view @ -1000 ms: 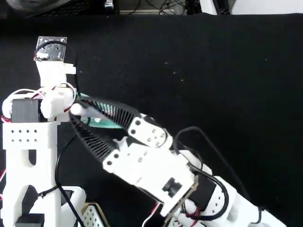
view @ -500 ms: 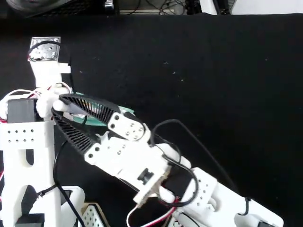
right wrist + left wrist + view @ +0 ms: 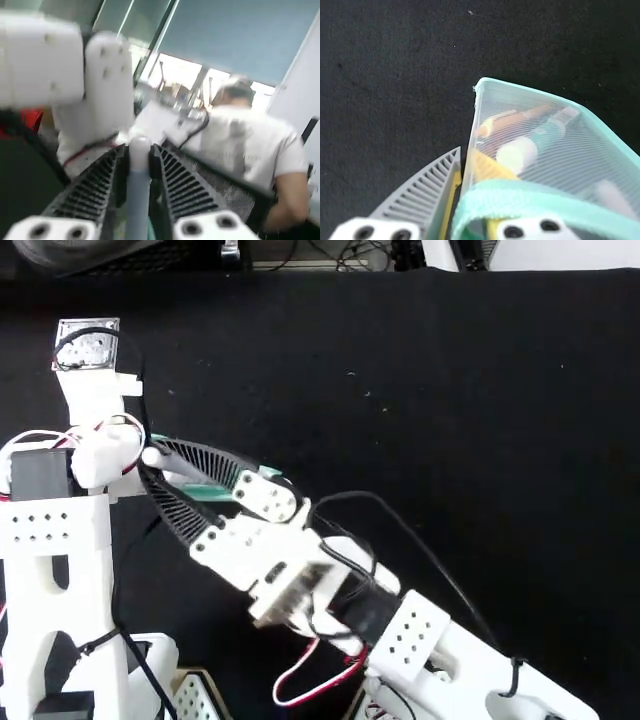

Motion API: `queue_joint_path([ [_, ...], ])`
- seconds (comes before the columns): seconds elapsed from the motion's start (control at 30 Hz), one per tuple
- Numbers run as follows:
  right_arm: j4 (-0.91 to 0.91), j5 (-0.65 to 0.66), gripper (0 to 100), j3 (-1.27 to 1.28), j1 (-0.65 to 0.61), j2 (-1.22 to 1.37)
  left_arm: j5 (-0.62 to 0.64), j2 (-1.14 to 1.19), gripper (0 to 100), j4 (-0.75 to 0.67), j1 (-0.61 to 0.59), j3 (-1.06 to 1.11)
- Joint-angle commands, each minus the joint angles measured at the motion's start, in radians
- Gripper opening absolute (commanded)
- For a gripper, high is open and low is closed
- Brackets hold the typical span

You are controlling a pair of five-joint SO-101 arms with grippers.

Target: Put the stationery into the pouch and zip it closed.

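**Change.** Right arm, near right of the counter (image 3: 450, 390): over the last second its wrist has swung left and then eased back a little to the right. The forearm now lies lower and more stretched out toward the left arm. The left arm's wrist camera, far left, has shifted slightly left. Judgement: one more piece of stationery is being lined up with the pouch. Insertion is not finished and zipping is not begun.

**Right end effector** (image 3: 138, 150). Black ribbed fingers nearly together, clenched on a pale cylinder (image 3: 137, 185) that stands up between them and past their tips. In the high view the tips sit just beside the left arm's wrist, over a strip of teal.

**Left end effector** (image 3: 465, 200). Grey ribbed finger pressed along one side of the pouch (image 3: 555, 150), grasping its edge and holding it off the counter.

**Pouch.** Clear ribbed wall with teal trim, on the left side of the counter between the two arms. It already holds an orange pen (image 3: 515, 120), a white stick (image 3: 517, 152) and a yellow item. Whether the mouth is open cannot be told.

**Counter.** Black cloth, far and right.
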Motion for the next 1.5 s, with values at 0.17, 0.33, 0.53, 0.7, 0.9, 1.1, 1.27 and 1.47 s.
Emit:
queue_joint_path([
  [0.17, 0.649, -0.127, 22.9, -0.390, -0.023, -0.004, 0.003, 0.017, 3, -0.008, -0.028, 0.013],
  [0.33, 0.941, -0.164, 25.2, -0.602, -0.023, -0.005, 0.003, 0.017, 3, -0.008, -0.028, 0.013],
  [0.53, 1.287, -0.160, 25.1, -0.667, -0.021, -0.067, 0.003, 0.017, 3, -0.008, -0.028, 0.013],
  [0.7, 1.386, -0.064, 25.1, -0.532, 0.051, -0.203, 0.003, 0.017, 3, -0.008, -0.028, 0.013],
  [0.9, 1.223, -0.034, 25.1, -0.225, 0.203, -0.283, 0.003, 0.017, 3, -0.008, -0.024, 0.013],
  [1.1, 1.057, -0.074, 23.3, -0.093, 0.207, -0.283, 0.003, 0.017, 3, -0.008, -0.030, 0.013],
  [1.27, 1.051, -0.083, 20.5, -0.104, 0.210, -0.285, 0.003, 0.017, 3, -0.008, -0.030, 0.013],
  [1.47, 1.057, -0.017, 10.7, -0.088, 0.212, -0.285, 0.003, 0.009, 3, -0.008, -0.030, 0.013],
])
